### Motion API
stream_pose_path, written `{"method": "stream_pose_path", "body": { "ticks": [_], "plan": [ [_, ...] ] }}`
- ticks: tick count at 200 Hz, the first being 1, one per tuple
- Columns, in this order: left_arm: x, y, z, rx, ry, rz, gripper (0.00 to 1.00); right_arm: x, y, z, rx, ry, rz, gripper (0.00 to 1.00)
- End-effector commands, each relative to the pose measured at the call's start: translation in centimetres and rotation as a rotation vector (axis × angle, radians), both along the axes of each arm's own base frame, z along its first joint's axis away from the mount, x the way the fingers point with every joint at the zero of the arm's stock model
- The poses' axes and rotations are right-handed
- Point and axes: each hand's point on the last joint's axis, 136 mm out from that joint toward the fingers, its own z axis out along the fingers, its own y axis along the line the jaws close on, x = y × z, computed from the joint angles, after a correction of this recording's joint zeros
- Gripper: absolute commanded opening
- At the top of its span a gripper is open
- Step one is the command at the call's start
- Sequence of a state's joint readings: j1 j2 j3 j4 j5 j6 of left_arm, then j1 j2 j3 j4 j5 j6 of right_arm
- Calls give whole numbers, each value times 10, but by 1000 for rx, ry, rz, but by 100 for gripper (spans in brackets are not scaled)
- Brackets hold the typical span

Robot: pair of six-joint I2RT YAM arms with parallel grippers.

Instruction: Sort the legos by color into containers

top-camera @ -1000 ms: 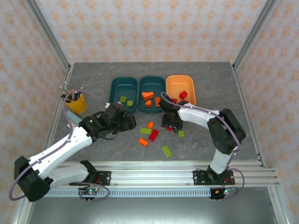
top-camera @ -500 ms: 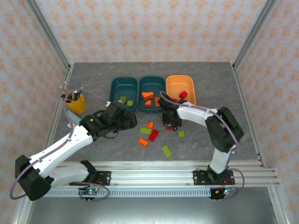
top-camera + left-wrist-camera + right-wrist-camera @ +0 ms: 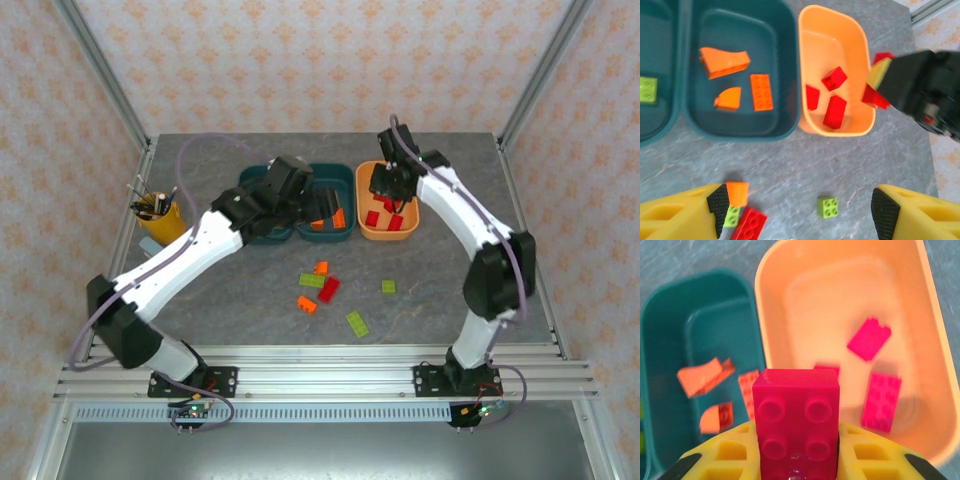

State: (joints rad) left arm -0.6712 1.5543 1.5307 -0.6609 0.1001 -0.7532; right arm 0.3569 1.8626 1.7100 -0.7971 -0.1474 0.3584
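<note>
Clamping red brick (image 3: 796, 405), right end effector (image 3: 797, 442) hovers above orange tray (image 3: 840, 305); left end effector (image 3: 801, 206) released.

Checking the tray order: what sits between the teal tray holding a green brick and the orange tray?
The other teal tray, holding three orange bricks, sits between them, close beside both. The left wrist view shows this most clearly.

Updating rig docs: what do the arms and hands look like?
Left arm and right arm: white shells, black joints, a lilac cable looped along each. Left hand: yellow fingers with black pads. Right hand: yellow, ribbed.
</note>
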Motion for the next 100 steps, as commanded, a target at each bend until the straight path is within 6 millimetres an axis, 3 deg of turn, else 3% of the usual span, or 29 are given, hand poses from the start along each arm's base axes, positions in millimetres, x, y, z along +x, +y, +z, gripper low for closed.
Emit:
{"method": "stream_pose_path", "body": {
  "ticks": [1,40,67,100],
  "plan": [
    [23,-14,8,-14,-25,-19,78,16,-3,-34,-20,116,37,21],
    [50,-27,-1,21,-5,-16,78,54,-4,-72,18,174,-2,22],
    [56,-29,-14,38,20,-10,78,64,5,-94,42,213,2,23],
    [52,-24,-29,67,58,0,78,66,1,-112,17,257,-36,28]
  ]
}}
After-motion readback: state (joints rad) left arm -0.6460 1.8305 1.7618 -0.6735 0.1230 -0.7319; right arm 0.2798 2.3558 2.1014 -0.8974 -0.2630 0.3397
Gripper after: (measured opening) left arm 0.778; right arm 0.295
